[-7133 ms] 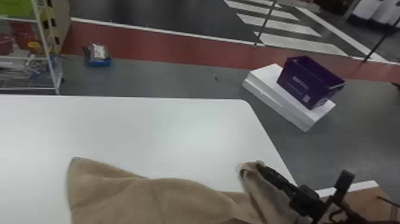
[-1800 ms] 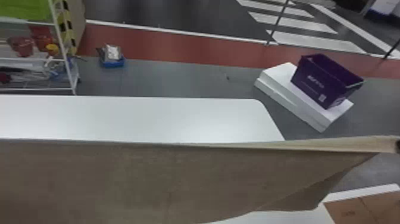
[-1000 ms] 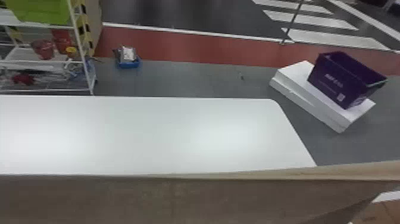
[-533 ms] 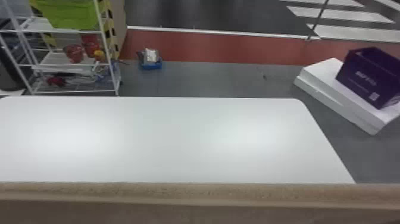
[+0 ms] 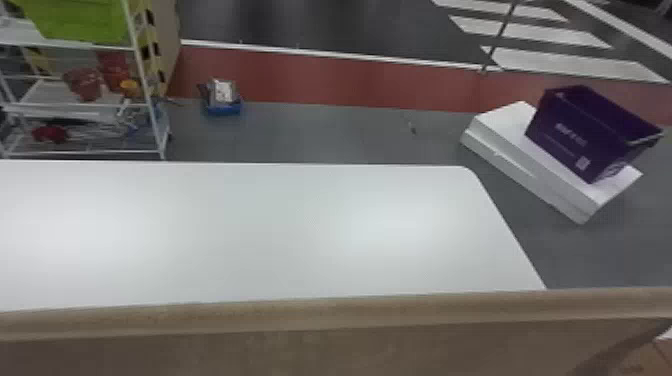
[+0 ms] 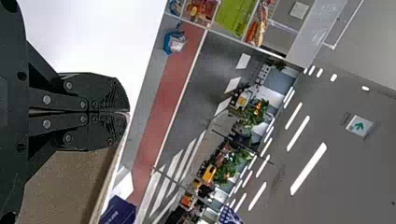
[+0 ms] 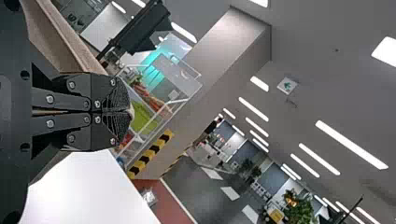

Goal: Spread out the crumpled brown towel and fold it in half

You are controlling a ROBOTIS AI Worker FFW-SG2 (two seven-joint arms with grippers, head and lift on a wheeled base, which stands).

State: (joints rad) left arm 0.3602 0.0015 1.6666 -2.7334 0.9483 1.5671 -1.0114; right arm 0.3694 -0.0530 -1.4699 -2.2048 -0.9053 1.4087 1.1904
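The brown towel (image 5: 320, 340) spans the bottom of the head view, its top edge stretched nearly straight above the near part of the table. In the left wrist view my left gripper (image 6: 128, 112) is shut on an edge of the towel (image 6: 65, 186), which hangs beside the fingers. My right gripper (image 7: 130, 112) is shut on the towel's other end in the right wrist view, a bit of cloth showing at the tips; the towel (image 7: 60, 42) runs off from it as a taut band.
The white table (image 5: 280, 225) lies beyond the towel. A wire shelf (image 5: 150, 105) stands past its far left edge, with a small blue tray (image 5: 224, 108) on the floor nearby. At the right, a purple basket (image 5: 575, 135) rests on white boxes (image 5: 530, 175).
The towel has gone from crumpled on the table to lifted and stretched wide, its top edge now lower in the head view. The head view has shifted leftward.
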